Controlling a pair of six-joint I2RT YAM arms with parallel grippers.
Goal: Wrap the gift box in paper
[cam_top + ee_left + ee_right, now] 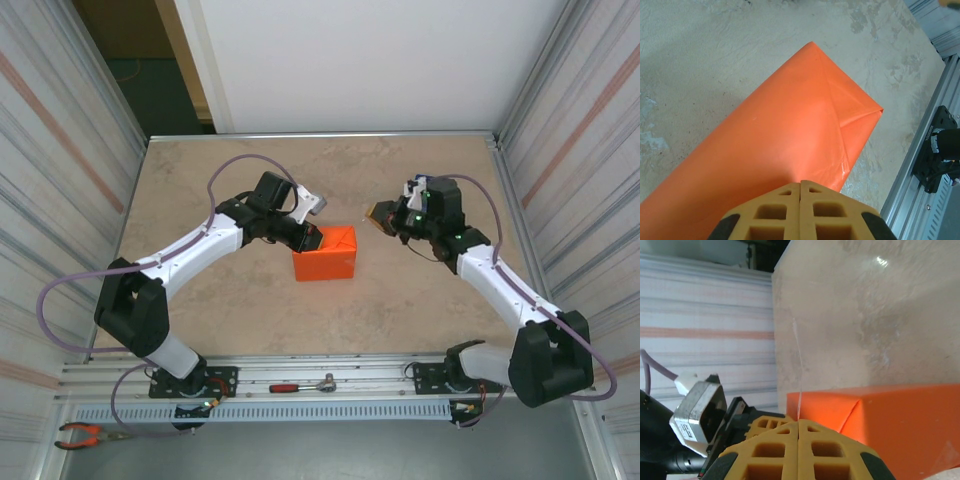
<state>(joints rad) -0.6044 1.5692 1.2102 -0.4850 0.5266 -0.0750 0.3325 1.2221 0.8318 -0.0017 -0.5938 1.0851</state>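
The orange paper (326, 253) is folded into a box-shaped parcel at the middle of the table, and the gift box is hidden inside it. A triangular end fold of the paper (790, 135) shows in the left wrist view. My left gripper (312, 240) is shut, with its tips (800, 182) against the parcel's top. My right gripper (378, 213) hangs above the table, to the right of the parcel and apart from it. It is shut (798, 421) on a thin clear strip (799, 370) that rises from between its fingertips. Behind those fingertips are the paper (900, 420) and my left gripper's fingers (765, 422).
An aluminium rail (330, 375) runs along the near edge and carries a red-handled tool (300, 386). Orange-handled pliers (85, 435) lie at the bottom left. Corrugated walls close in both sides. Bare tabletop (250, 170) lies around the parcel.
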